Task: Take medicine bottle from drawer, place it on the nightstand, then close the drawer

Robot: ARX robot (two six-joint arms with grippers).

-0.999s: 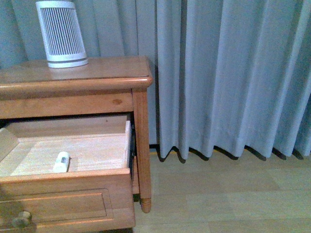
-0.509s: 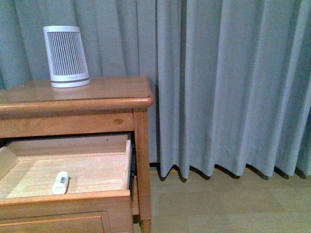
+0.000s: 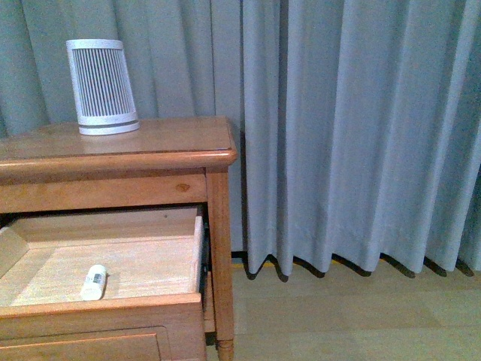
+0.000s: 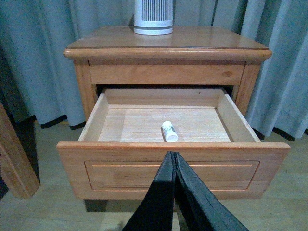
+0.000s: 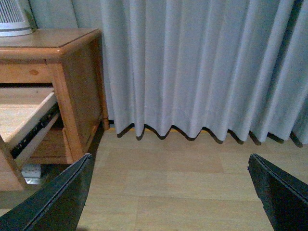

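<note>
The nightstand (image 3: 150, 143) stands at the left with its upper drawer (image 3: 113, 310) pulled out. The small white medicine bottle (image 3: 93, 282) lies on its side on the pale drawer floor, near the front panel. In the left wrist view the bottle (image 4: 169, 131) lies mid-drawer, just behind the drawer front (image 4: 173, 166). My left gripper (image 4: 174, 155) is shut and empty, in front of that panel and apart from it. My right gripper (image 5: 168, 163) is open over bare floor, to the right of the nightstand (image 5: 72, 57). Neither arm shows in the front view.
A white ribbed appliance (image 3: 101, 86) stands on the nightstand top at the back left. Grey curtains (image 3: 353, 128) hang behind and to the right. Pale wood floor (image 3: 346, 316) lies right of the nightstand. A light wooden furniture edge (image 4: 14, 163) shows in the left wrist view.
The front view has tilted upward: the nightstand and drawer sit lower in frame and the drawer knob has left view. The bottle lies in the same spot in the drawer.
</note>
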